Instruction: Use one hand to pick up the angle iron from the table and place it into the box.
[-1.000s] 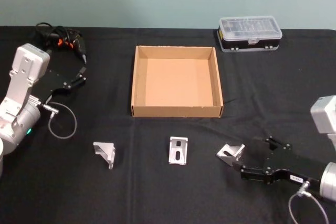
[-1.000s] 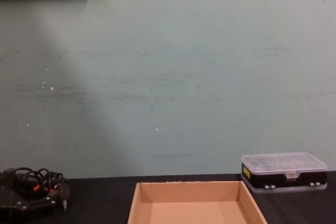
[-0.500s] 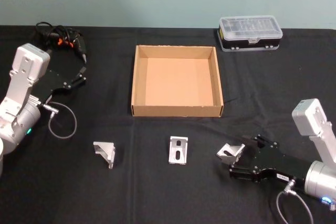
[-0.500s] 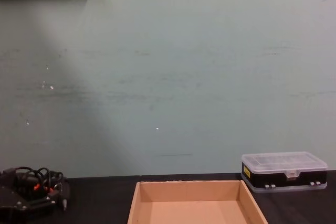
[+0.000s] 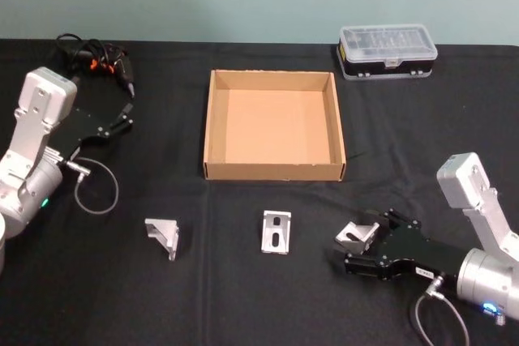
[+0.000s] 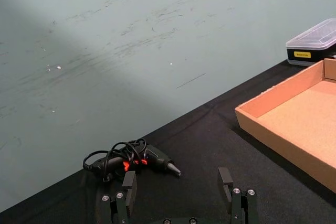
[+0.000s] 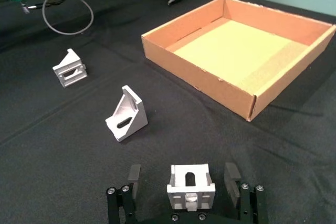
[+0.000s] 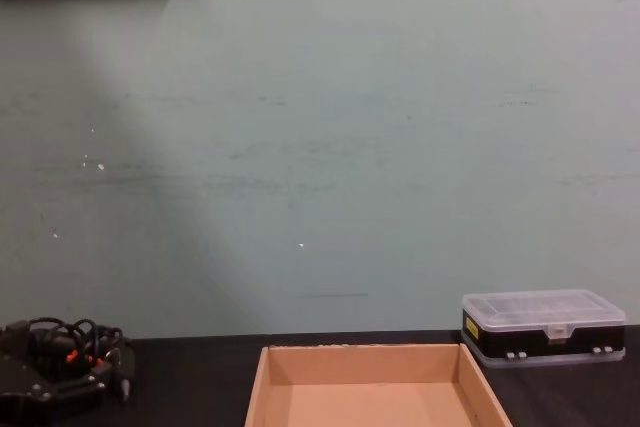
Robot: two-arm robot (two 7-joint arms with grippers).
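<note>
My right gripper's (image 7: pixel 182 178) two black fingers (image 7: pixel 134 174) are spread apart, one on each side of a small silver L-shaped metal angle iron (image 7: pixel 190 184). A narrow gap shows on either side, so nothing is clamped yet. A second ago these fingers were off to the right of the angle iron; my right arm has since slid in and the fingers now straddle it. The angle iron itself has not shifted. It sits on the flat black table (image 7: pixel 63 145) at my front right, resting on one face with its slotted face towards my wrist.

I judge the approach done. What remains is to close, lift, and carry it forward and to my left.

The target, a shallow tan cardboard box (image 5: pixel 273 171) with low walls, lies empty just beyond, at the table's centre. Two more silver angle irons rest to my left, the middle one (image 5: pixel 276 232) and the far-left one (image 5: pixel 162 237).

My left gripper (image 6: pixel 178 182) has stayed parked at the table's left, fingers apart, near a black handheld tool with tangled cords (image 6: pixel 152 157).
</note>
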